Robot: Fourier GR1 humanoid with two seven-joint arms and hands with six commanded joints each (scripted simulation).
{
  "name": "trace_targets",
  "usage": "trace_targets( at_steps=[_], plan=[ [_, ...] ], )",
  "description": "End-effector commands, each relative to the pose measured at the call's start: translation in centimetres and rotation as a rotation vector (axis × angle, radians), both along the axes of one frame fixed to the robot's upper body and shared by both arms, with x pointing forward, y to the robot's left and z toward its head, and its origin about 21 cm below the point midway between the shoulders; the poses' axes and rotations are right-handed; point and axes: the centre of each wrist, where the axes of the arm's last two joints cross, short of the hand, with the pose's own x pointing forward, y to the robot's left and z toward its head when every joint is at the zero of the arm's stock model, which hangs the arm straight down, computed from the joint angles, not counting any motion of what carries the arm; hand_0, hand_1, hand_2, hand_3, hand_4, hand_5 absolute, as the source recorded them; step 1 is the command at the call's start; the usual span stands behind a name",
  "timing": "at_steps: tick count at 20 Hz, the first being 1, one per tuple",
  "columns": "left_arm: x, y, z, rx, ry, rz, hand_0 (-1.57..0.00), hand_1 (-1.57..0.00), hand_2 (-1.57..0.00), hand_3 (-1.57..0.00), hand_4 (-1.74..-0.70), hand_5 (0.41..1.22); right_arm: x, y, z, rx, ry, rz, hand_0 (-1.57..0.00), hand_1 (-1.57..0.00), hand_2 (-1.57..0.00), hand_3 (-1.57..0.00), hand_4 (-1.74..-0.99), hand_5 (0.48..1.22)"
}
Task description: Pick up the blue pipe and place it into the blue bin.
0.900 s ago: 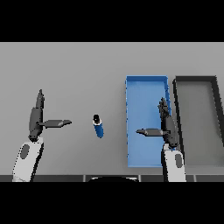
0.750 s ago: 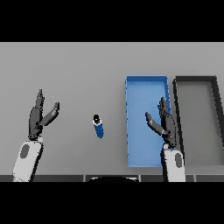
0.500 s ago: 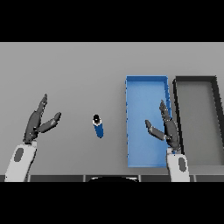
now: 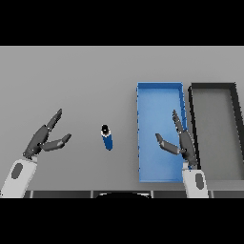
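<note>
The blue pipe lies untouched on the tabletop, between the two hands: off to the right of the left hand and to the left of the right hand, which hovers over the blue bin beside a dark bin. Both hands are released, fingers spread and holding nothing. The pipe is short and round, so a careless sideways touch could roll it away; since half a second ago the left hand has shifted slightly toward it, while the pipe has not moved.

Partly hidden behind the right hand: the floor and right wall of the blue bin. Cut off at the picture's right edge: the dark bin. Too small to tell: the blue pipe's dark end.
</note>
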Motion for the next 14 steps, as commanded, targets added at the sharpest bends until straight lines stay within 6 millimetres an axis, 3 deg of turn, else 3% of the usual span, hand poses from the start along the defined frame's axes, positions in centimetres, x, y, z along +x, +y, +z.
trace_targets(
  at_steps=[1,6,14],
  plan=[
    [-0.2,-0.4,-0.3,0.013,0.030,-0.029,0.00,0.00,0.00,0.00,-1.02,0.573,0.2,-0.2,0.2,-0.002,-0.007,0.008,0.00,0.00,0.00,0.00,-1.220,0.589],
    [-0.9,-3.2,0.5,0.052,0.122,-0.181,0.00,0.00,0.00,0.00,-1.06,0.498,0.3,-0.2,-0.1,0.006,-0.023,0.026,0.00,0.00,0.00,0.00,-1.233,0.604],
    [-1.2,-8.3,-1.5,0.043,0.160,-0.326,0.00,0.00,0.00,0.00,-1.11,0.447,0.1,-0.1,-0.2,0.019,-0.031,0.024,0.00,0.00,0.00,0.00,-1.265,0.616]
  ],
)
